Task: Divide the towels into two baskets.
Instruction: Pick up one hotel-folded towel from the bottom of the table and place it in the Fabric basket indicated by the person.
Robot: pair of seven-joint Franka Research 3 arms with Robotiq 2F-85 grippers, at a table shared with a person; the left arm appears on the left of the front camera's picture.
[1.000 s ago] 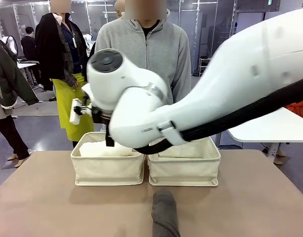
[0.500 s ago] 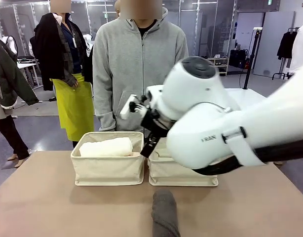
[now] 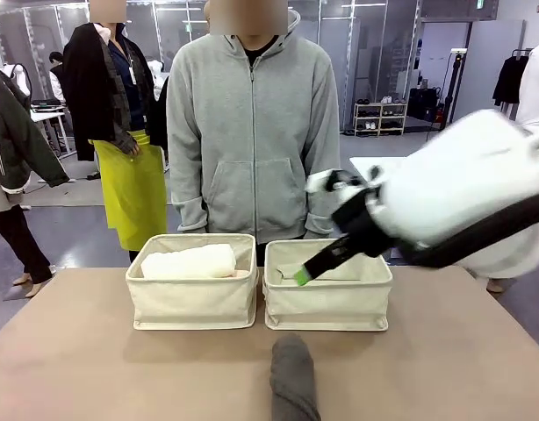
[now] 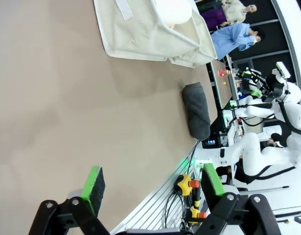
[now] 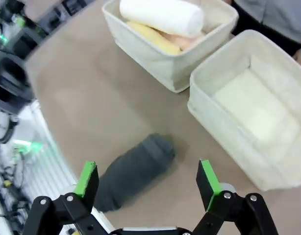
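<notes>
my right hand (image 5: 146, 169) hangs with its fingers spread wide and nothing between them, over the worktop (image 5: 87, 93) on my side of the baskets. almost straight beneath it lies the grey towel (image 5: 136, 171), flat on the worktop, just before the gap between the two baskets and near my edge.

seen from the front, its long axis runs away from me toward the baskets. in the right wrist view it lies on a slant to the line between my pads. so i judge the wrist wants a roll before i come down, to take the towel across its girth and not along its length.

my left hand (image 4: 153, 182) is wide and empty too, low by the worktop's edge, with the towel well apart from it. the right is the nearer, i reckon.

the grey towel is a thick, soft, dark roll, a little slumped, with rounded ends. the left basket (image 5: 140, 58) holds the white towel (image 5: 163, 14) on top of the yellow towel (image 5: 143, 33) and the pink towel (image 5: 187, 41). the right basket (image 5: 221, 139) shows me its pale floor, so i judge the grey one belongs there.
</notes>
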